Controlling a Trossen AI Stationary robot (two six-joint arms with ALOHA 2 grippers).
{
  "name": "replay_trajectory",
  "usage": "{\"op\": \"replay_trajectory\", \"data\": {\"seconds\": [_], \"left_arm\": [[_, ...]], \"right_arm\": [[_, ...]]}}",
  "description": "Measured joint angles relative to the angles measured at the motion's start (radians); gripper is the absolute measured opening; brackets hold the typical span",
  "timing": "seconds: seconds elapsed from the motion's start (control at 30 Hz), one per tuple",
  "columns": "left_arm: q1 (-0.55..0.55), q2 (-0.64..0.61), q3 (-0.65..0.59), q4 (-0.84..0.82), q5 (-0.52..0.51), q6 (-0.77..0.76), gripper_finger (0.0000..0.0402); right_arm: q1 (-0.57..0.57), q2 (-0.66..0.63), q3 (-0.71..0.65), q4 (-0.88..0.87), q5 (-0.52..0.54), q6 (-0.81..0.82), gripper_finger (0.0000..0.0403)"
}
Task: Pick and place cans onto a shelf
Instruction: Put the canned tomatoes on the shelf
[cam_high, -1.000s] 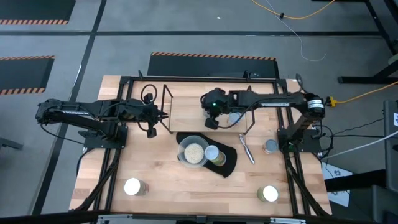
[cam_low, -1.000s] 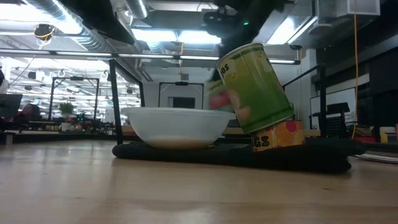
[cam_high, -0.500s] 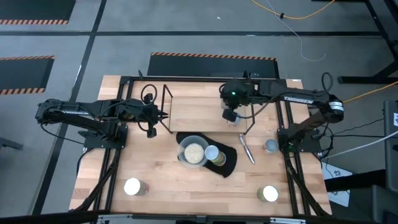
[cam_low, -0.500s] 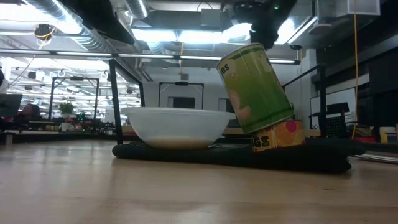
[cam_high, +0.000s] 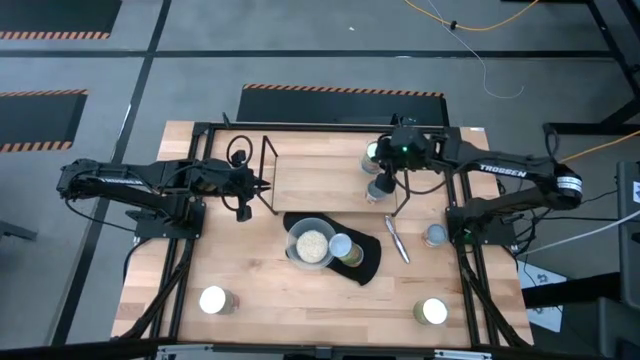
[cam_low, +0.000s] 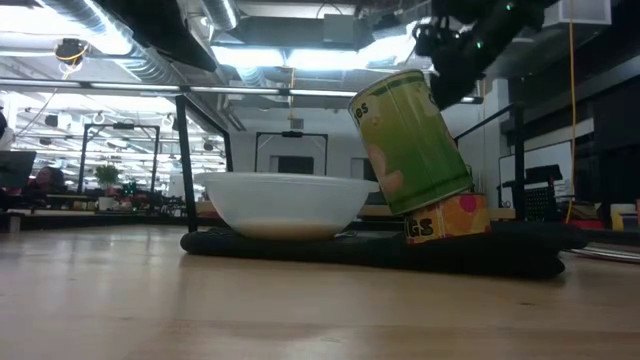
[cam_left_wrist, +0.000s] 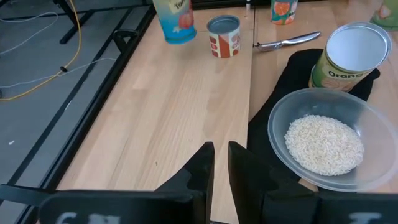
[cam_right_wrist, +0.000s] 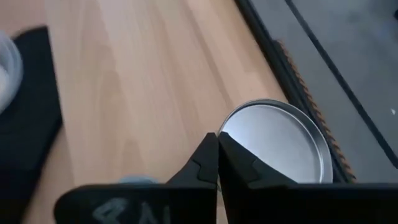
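**Right tool over the shelf's far corner, cans scattered on the surface**

High view: the shelf (cam_high: 335, 170), a black rod frame, stands at the far middle of the wooden surface (cam_high: 250, 275). The right tool (cam_high: 381, 187) hangs over its right end with its fingers pressed together, holding nothing. Beside it, at the shelf's far right corner, an upright can (cam_high: 372, 152) shows its round top. The left tool (cam_high: 243, 210) waits just off the shelf's left end. A bowl of pale grains (cam_high: 311, 244) sits on a black mat (cam_high: 368, 262), touching a tilted can (cam_high: 342, 247) with a pale top. Three more cans stand upright, axes vertical: one at the near left (cam_high: 214, 299), one at the near right (cam_high: 433, 311), one at the right edge (cam_high: 435, 235). A metal utensil (cam_high: 397, 238) lies beside the mat.

Low view: the green-labelled can leans, its top tipped toward the bowl, propped on an orange-labelled can (cam_low: 447, 217) under it.

Left wrist view: the left tool's fingers (cam_left_wrist: 202, 168) stand a narrow gap apart, empty. A small upright can (cam_left_wrist: 223, 35) with a red label stands further along the surface.

Right wrist view: the shut fingers (cam_right_wrist: 231, 165) hover over an upright can's silver top.
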Motion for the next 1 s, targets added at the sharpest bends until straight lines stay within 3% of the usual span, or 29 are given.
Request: {"op": "replay_trajectory", "data": {"seconds": [1.0], "left_arm": [[0.000, 0.000, 0.000, 0.000, 0.000, 0.000, 0.0040]], "right_arm": [[-0.038, 0.002, -0.120, 0.057, -0.003, 0.007, 0.0006]]}}
